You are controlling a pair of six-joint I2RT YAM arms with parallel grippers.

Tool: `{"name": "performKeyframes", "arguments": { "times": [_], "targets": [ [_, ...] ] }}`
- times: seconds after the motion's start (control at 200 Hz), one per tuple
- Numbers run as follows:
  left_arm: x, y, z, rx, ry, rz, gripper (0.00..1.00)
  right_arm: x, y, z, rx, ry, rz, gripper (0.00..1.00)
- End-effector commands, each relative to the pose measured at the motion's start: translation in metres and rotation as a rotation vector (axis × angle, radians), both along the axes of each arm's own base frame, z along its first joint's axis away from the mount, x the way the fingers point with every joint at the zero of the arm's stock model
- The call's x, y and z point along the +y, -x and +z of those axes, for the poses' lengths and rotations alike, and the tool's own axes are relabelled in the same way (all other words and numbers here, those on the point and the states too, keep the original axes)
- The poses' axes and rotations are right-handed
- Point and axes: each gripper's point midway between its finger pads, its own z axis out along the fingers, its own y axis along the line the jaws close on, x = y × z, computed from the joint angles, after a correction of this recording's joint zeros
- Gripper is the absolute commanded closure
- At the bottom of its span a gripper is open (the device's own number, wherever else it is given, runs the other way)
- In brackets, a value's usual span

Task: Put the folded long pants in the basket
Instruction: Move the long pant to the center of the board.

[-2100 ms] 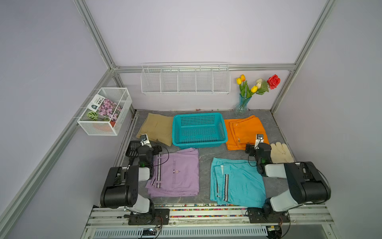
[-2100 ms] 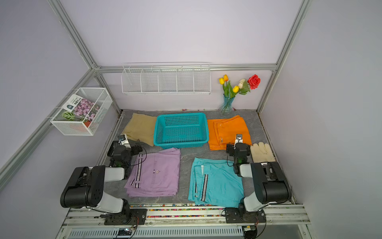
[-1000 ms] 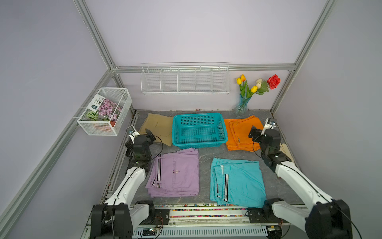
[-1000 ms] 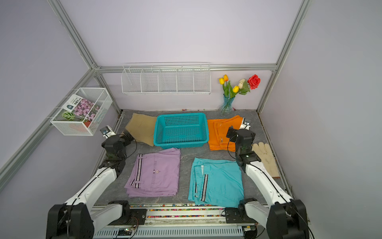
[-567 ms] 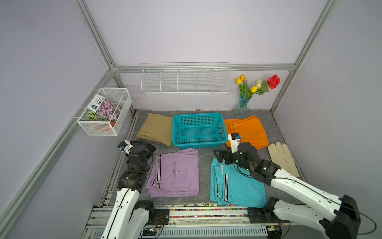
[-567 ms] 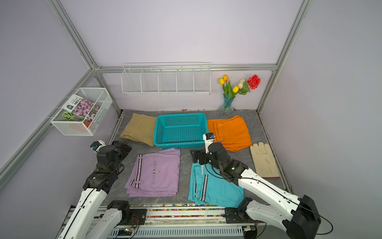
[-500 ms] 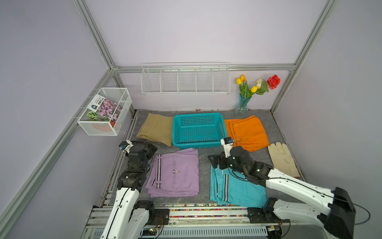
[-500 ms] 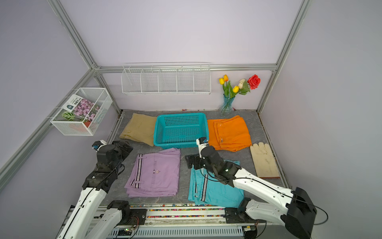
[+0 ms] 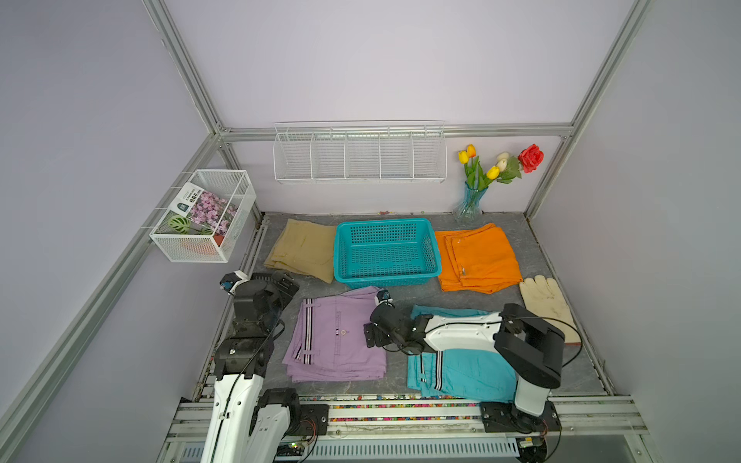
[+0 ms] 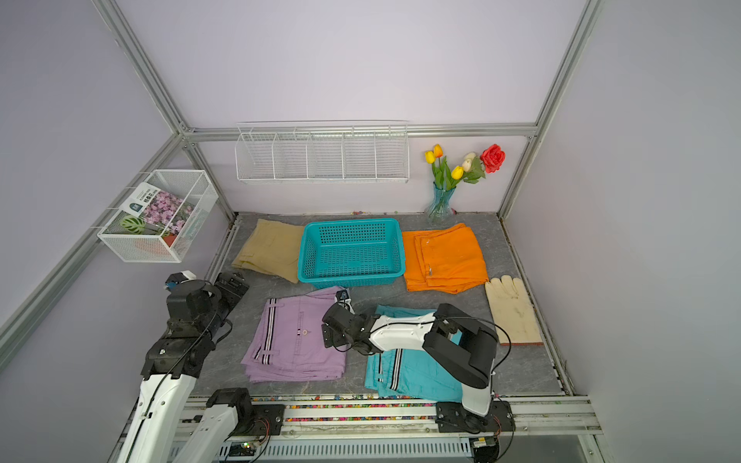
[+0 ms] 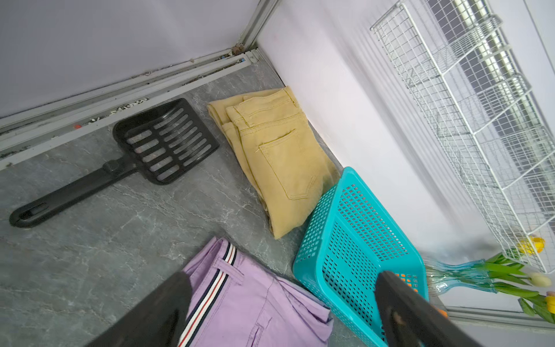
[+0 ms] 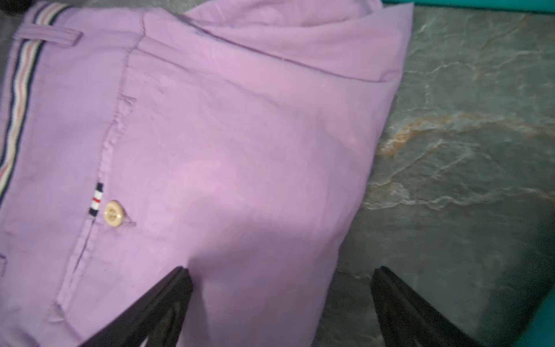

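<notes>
Four pants lie on the table (image 9: 401,296) and none is in the basket (image 9: 387,256), so the whole task is left.

In both top views the empty basket stands far and central. The tan pants (image 9: 304,248) lie against its left side, the orange pants (image 9: 477,256) just to its right, the lilac pants (image 9: 333,340) near left and the turquoise pants (image 9: 461,368) near right. The right gripper (image 9: 369,336) hangs over the lilac pants' right edge. The left gripper (image 9: 286,280) is just left of them.

From the left wrist, its jaws are spread wide on nothing, with a scoop (image 11: 162,141), the tan pants and the basket ahead.

From the right wrist, the jaws are spread astride the lilac edge (image 12: 210,135), gripping nothing. I judge the first pick is only being lined up.
</notes>
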Motion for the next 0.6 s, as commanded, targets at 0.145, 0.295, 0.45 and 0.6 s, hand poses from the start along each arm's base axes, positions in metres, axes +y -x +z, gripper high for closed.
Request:
{"name": "performKeyframes", "arguments": {
  "times": [0.145, 0.295, 0.45, 0.6],
  "targets": [
    [0.000, 0.007, -0.012, 0.046, 0.028, 0.007, 0.00, 0.006, 0.003, -0.014, 0.044, -0.008, -0.040, 0.03],
    [-0.004, 0.003, -0.017, 0.066, 0.035, -0.011, 0.00, 0.007, 0.005, -0.025, 0.057, -0.049, -0.062, 0.13],
    [0.000, 0.001, -0.021, 0.129, 0.014, 0.002, 0.00, 0.013, 0.006, -0.020, 0.069, -0.092, -0.063, 0.43],
    [-0.012, -0.005, -0.036, 0.219, 0.053, -0.056, 0.00, 0.002, 0.002, -0.009, 0.042, -0.064, -0.096, 0.79]
  ]
}}
